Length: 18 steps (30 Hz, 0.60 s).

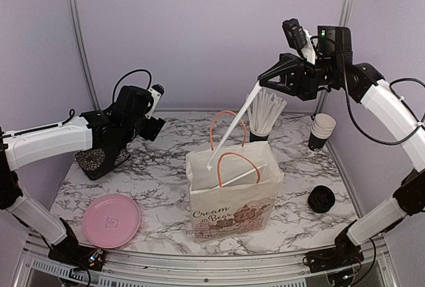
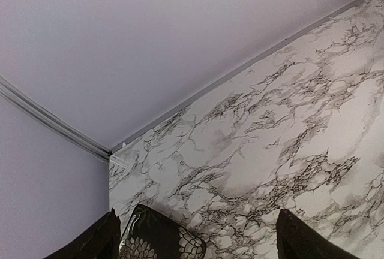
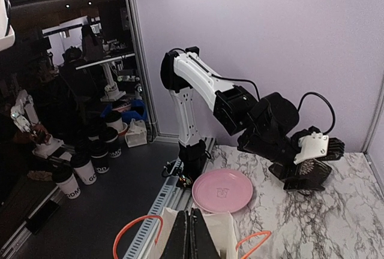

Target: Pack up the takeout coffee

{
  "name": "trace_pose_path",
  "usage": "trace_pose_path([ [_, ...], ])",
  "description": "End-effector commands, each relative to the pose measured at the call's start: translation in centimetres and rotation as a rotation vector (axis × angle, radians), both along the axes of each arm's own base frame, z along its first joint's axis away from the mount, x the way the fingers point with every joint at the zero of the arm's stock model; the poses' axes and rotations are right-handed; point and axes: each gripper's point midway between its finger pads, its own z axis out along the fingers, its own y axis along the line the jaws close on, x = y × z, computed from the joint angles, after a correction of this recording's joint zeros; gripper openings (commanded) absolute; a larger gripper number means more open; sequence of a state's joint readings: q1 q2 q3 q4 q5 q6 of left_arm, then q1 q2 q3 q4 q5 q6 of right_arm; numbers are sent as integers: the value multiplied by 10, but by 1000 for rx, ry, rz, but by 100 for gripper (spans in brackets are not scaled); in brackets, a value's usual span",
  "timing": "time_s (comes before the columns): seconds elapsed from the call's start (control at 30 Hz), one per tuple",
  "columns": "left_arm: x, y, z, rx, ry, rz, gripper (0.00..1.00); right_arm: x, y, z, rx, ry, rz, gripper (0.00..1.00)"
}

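The right pincer [image 1: 259, 86] is clamped shut on one white straw [image 1: 232, 127] slanting down to the mouth of the single paper bag [image 1: 232, 204] below it, where a second straw [image 1: 244, 175] lies; how far in either reaches is hard to tell. A small stack of black cup lids sits on the table [image 1: 159, 187] low to that pincer's right, nearer the arm bases. The left pincer [image 1: 154, 111] gapes wide, empty, above one black patterned object [image 1: 99, 161].

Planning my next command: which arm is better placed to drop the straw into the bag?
Right. The right gripper pinches the straw, tip at the bag mouth; the left gripper is open, far left.
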<state>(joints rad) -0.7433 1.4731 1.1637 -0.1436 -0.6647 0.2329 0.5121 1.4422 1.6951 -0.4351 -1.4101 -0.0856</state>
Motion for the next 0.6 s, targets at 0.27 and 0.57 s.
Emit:
trace_pose_path([
  [0.27,4,-2,1,23,3,7,91,-26,16,-105,-262,-129,-64,0],
  [0.57,4,-3,0,26,6,5,91,-54,27,-107,-262,-169,46,2],
])
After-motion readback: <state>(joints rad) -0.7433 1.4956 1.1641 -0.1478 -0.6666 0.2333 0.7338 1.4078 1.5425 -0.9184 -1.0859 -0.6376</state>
